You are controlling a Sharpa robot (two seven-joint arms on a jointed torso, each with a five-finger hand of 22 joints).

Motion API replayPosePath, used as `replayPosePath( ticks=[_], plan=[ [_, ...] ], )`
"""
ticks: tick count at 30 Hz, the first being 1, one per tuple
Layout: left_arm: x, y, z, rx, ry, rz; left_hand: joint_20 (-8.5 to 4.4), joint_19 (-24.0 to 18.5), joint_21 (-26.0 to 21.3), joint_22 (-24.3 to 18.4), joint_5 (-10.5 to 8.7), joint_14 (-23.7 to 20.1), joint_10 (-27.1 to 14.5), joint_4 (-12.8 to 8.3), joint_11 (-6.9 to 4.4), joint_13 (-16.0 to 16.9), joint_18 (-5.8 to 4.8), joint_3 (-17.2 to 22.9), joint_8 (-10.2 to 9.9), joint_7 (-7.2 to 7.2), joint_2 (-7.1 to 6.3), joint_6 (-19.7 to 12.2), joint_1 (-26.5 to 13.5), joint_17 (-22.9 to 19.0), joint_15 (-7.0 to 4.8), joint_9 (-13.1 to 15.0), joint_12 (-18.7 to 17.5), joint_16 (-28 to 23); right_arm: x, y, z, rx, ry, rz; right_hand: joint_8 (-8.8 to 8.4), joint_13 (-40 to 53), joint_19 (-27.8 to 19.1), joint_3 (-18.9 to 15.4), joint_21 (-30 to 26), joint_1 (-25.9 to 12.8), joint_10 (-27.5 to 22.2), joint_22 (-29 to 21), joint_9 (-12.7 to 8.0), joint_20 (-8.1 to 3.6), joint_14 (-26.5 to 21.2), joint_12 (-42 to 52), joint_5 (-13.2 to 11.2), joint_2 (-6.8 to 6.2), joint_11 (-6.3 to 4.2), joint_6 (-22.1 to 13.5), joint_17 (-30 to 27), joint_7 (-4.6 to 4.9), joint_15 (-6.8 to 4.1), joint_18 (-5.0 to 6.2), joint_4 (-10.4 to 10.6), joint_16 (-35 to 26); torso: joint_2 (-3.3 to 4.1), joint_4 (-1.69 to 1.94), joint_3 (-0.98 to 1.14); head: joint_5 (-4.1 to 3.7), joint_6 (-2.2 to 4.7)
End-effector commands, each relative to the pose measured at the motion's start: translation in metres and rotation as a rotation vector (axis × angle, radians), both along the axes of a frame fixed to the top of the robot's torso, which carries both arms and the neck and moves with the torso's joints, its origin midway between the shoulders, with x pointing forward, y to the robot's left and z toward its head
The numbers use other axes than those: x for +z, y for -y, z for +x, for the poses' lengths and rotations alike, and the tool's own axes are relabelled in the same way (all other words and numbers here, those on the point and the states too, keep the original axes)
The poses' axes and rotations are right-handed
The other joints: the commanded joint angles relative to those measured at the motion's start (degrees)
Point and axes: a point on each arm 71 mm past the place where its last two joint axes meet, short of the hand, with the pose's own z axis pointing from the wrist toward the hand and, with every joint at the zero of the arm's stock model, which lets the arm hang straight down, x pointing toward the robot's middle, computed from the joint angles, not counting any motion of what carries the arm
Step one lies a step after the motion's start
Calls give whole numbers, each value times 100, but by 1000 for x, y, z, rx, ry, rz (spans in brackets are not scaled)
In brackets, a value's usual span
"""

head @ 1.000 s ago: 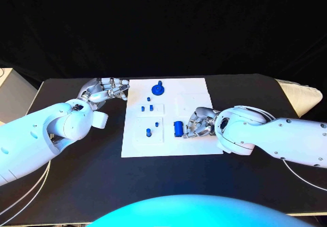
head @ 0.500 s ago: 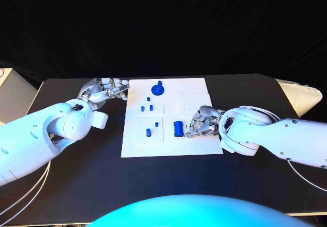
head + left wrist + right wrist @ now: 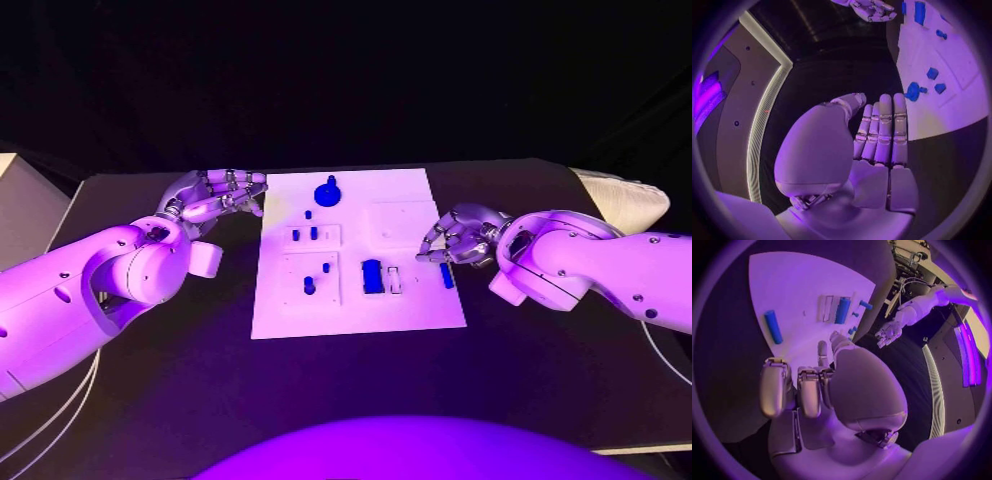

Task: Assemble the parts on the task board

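Overhead, from the head view, a black table point(image 3: 173, 400) fills the lower scene against a dark backdrop, and the white task board point(image 3: 418, 205) lies in its middle. On the board sit blue parts: a round knobbed piece point(image 3: 327, 193) near the far edge, a pair of small pegs point(image 3: 306, 234) below it, a larger block point(image 3: 372, 276) toward the near half, and a slim blue rod point(image 3: 446, 275) lying loose near the board's right edge. The left hand point(image 3: 219, 192) hovers at the board's left edge, fingers curled in, holding nothing. The right hand point(image 3: 462, 236) hovers over the board's right edge with fingers bent; nothing is seen in it.

From the left wrist view, the left hand point(image 3: 879, 137) has its fingers straight and side by side with nothing between them, above the black table point(image 3: 836, 70), beside the task board point(image 3: 942, 115); pale lit strips of the room curve past.

From the right wrist view, the right hand point(image 3: 801, 390) holds nothing, its fingers bent above the task board point(image 3: 798, 285), with the rod point(image 3: 772, 326) lying apart from them.

Compared with a second ago, the right hand has moved away from the block toward the board's right edge, and the rod now lies free on the board; the left hand has stayed put.
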Motion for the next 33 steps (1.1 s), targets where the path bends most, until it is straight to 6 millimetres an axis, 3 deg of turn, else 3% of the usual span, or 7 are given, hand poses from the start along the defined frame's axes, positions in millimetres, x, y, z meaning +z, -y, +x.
replayPosePath(
  ticks=[1,7,16,23,33],
  plan=[
    [1,3,-1,-14,13,-27,17,8,-28,-12,27,-6,94,46,-14,26,77,-6,22,-3,39,-52,-29,12,-5,-12,65,-6,-1,10,1,19,-16,-26,-20,1510,386,37,0,29,598,885,-39,36,580,19,-33,-10,-18,123,1424,-25,6,-94,17,19,-16,-12,-1,-31,33],
    [1,4,-1,-17,12,-32,14,23,-59,-34,22,-4,161,79,-31,58,78,-23,12,-7,30,-82,-53,23,-14,-23,158,1,-4,34,2,-24,-29,-168,105,1510,391,2,7,-299,598,897,14,-13,580,19,-10,-109,-111,431,1425,-137,-67,-92,46,20,-33,-30,-1,-73,34],
    [-1,4,-2,-19,9,-34,12,32,-73,-44,19,-1,186,90,-39,75,78,-29,12,-11,30,-87,-59,28,-19,-26,202,6,-7,47,-4,-64,-50,-288,289,1510,398,-144,10,-758,598,909,244,-69,582,19,190,-183,-179,520,1433,-215,-126,-94,64,23,-37,-29,2,-134,46],
    [-3,4,-3,-21,6,-33,12,35,-76,-47,18,1,190,94,-41,80,77,-32,13,-13,30,-88,-62,31,-20,-27,213,9,-16,41,-11,-67,-81,-323,363,1510,399,-286,0,-1037,598,911,364,-88,580,19,209,-199,-195,499,1423,-230,-143,-94,71,18,-31,-39,-1,-117,60],
    [-3,5,-3,-25,3,-33,12,37,-80,-49,17,3,191,99,-42,84,77,-35,13,-13,29,-89,-65,33,-20,-27,223,12,-26,26,-14,-52,-94,-318,357,1510,398,-378,-20,-1198,598,906,401,-88,578,19,197,-193,-184,440,1415,-216,-137,-92,74,14,-29,-20,-6,-110,51]
  ],
)
